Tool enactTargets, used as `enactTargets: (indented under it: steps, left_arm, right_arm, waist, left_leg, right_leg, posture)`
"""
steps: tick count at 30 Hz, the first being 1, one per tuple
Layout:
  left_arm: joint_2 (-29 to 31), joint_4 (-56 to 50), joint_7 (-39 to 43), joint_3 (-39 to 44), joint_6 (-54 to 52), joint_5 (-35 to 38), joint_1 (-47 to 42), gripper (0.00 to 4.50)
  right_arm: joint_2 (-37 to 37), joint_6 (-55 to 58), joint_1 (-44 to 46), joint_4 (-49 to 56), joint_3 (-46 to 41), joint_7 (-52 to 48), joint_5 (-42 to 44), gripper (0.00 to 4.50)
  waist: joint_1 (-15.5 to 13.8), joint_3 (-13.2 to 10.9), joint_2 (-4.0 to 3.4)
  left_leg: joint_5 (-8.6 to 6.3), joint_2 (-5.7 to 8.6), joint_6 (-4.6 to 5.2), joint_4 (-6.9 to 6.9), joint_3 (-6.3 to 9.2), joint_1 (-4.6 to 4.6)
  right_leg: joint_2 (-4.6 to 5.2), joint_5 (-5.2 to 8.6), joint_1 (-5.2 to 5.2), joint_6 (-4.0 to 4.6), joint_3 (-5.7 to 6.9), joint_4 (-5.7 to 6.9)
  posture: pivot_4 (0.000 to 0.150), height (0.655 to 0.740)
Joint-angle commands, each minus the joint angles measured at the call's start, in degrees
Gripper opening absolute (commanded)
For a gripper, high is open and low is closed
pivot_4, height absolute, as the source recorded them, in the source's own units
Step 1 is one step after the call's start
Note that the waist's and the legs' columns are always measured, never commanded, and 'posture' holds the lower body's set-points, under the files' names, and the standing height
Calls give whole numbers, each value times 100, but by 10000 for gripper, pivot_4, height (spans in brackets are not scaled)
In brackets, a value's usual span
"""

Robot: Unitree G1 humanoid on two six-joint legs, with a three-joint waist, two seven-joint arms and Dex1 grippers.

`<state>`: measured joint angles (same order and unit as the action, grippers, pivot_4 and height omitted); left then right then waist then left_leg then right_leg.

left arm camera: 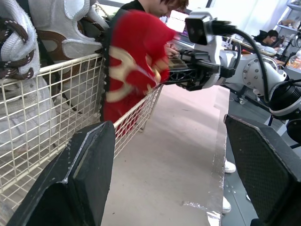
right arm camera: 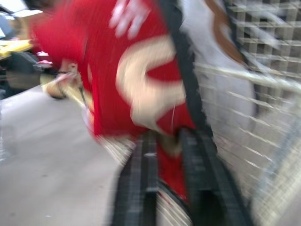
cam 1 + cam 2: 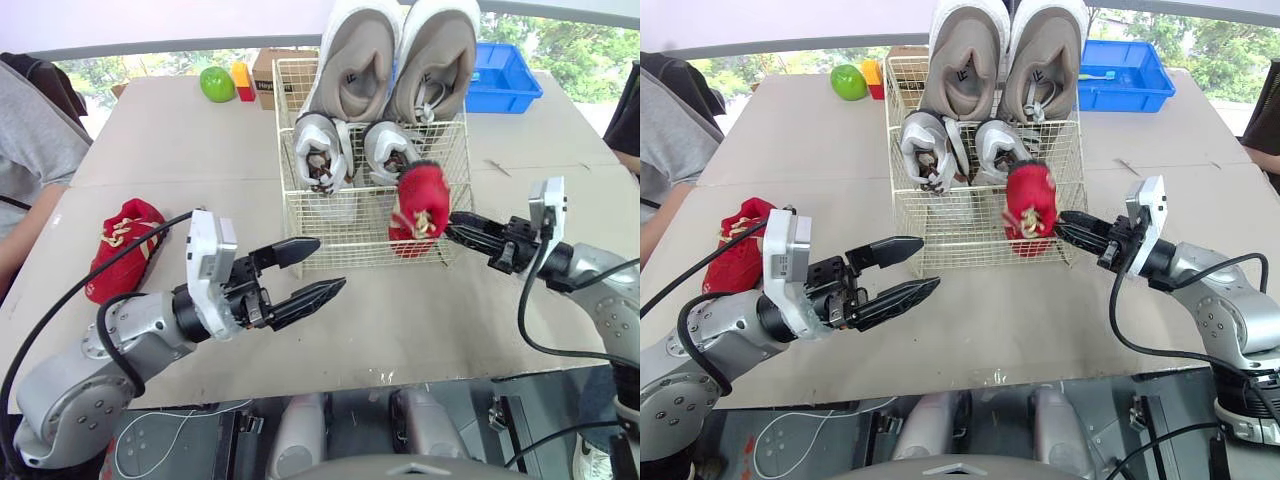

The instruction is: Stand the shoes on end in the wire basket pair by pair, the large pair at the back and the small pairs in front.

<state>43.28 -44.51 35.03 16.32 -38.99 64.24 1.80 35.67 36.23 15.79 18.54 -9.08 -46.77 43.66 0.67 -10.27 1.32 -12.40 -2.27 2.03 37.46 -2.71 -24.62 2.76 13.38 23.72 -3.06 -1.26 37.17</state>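
Red shoe [image 3: 420, 205] pinched upright by right hand [image 3: 455, 228] at wire basket [image 3: 330, 232] 5 o'clock, probably headed front-row; left hand [image 3: 330, 264] wide open, empty.

Green apple [image 3: 216, 84], cardboard box [image 3: 266, 80] and blue bin [image 3: 505, 80] along the far edge of the table [image 3: 160, 150]
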Motion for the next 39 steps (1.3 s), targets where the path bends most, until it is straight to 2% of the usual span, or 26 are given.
enactTargets:
  steps: [1, 2, 6, 9, 12, 14, 16, 20, 22, 24, 26, 30, 34, 39]
  left_arm:
    - [30, -114, 124, 83, 172, -48, 67, 40145]
    - [17, -89, 180, 119, 210, -75, 148, 40145]
    - [-89, 12, 193, 234, 330, -87, 370, 40145]
    - [-182, 111, 113, 399, 422, -146, 513, 40145]
    - [-373, 370, -371, 778, 447, 28, 580, 40145]
    - [-297, 776, -348, 1262, 433, -43, 731, 40145]
    - [-20, 1538, -90, 1885, 415, -254, 872, 40145]
    - [960, 3040, 792, 2782, 87, -491, 1076, 40145]
    - [1246, 3408, 1072, 2930, -65, -514, 1064, 40145]
    - [1899, 4408, 1641, 2985, -50, -962, 985, 40145]
    - [2617, 5745, 2163, 2599, 103, -1543, 617, 40145]
    - [3160, 7692, 2667, 1203, 839, -2746, -759, 40145]
    - [3061, 9355, 2899, -85, 1349, -3958, -2580, 40145]
    - [2551, 10795, 3269, -1126, 2065, -5136, -4124, 40145]
  right_arm:
    - [102, 109, -60, 213, -404, 428, 17, 28168]
    - [196, 100, -157, 402, -537, 388, 75, 32172]
    - [615, 127, -463, 957, -1039, 89, 380, 32172]
    - [973, 120, -518, 1301, -1455, -300, 913, 32172]
    - [1191, 364, 266, 1683, -1179, -202, 1616, 32172]
    - [1153, 512, 847, 1828, -690, -75, 1757, 32172]
    - [1094, 527, 1239, 1817, -181, -75, 1462, 32172]
    - [979, 421, 1424, 1827, 387, -426, 1316, 43509]
    - [1023, 367, 1380, 1823, 483, -594, 1240, 43509]
    - [1090, 203, 1251, 1831, 525, -785, 1041, 43509]
    - [1100, 117, 1109, 1916, 495, -832, 959, 43509]
    - [1111, -12, 828, 2068, 441, -804, 827, 43509]
    - [1152, 15, 499, 2322, 249, -559, 869, 43509]
    - [1269, 158, 254, 2599, -11, -243, 1088, 43509]
  waist:
    - [-5, 0, 0]
    - [-13, 1, 2]
    - [-77, 0, -1]
    - [-97, 0, -7]
    - [-10, 1, -10]
    - [31, 3, -6]
    - [24, 4, -5]
    - [-9, 4, 1]
    - [-37, 3, -1]
    - [-70, 5, 15]
    - [-77, 14, 36]
    - [-113, 16, 20]
    - [-140, 22, 33]
    - [-171, 26, 43]
  left_leg:
    - [0, 0, 0, 1, 0, -1]
    - [0, 0, 0, 1, 0, 0]
    - [0, 1, 1, 4, -1, -3]
    - [0, 0, 1, 2, 0, -3]
    - [0, -4, 1, 0, -1, 1]
    - [0, -11, 1, 0, 7, 3]
    - [0, -13, 1, -4, 8, 9]
    - [0, -13, 0, -4, 6, -9]
    - [0, -14, 0, -9, 4, -18]
    - [-3, -3, 4, -9, -3, -19]
    - [-3, -2, 5, -8, -2, -23]
    - [-5, -7, 3, -17, -11, -10]
    - [-4, -10, 3, -24, -19, -28]
    - [-4, 1, 3, -20, -36, -39]
  right_leg:
    - [1, 0, 0, 0, 0, 0]
    - [2, 0, -1, 0, -1, 0]
    - [10, 0, -4, 0, 0, -4]
    - [11, 1, -3, -1, -1, -5]
    - [4, 0, -3, 0, -2, -6]
    - [-8, -2, -3, 3, 5, -6]
    - [-10, -3, -3, 6, 9, -5]
    - [-9, -2, 10, 9, 29, -6]
    - [19, 2, 16, 11, 32, -18]
    - [40, 3, 15, 8, 28, -28]
    - [39, 2, 16, 8, 35, -34]
    - [53, 1, 18, 10, 50, -33]
    - [51, 0, 30, 11, 62, -28]
    - [39, -8, 32, -4, 75, -25]
  posture:
    - [1500, 7400]
    - [1500, 7400]
    - [1500, 7400]
    - [1500, 7400]
    - [1500, 7400]
    - [1500, 7400]
    - [1500, 7400]
    - [1500, 7400]
    - [1500, 7400]
    - [1500, 7400]
    - [1500, 7400]
    - [1500, 7400]
    - [1500, 7400]
    - [1500, 7400]
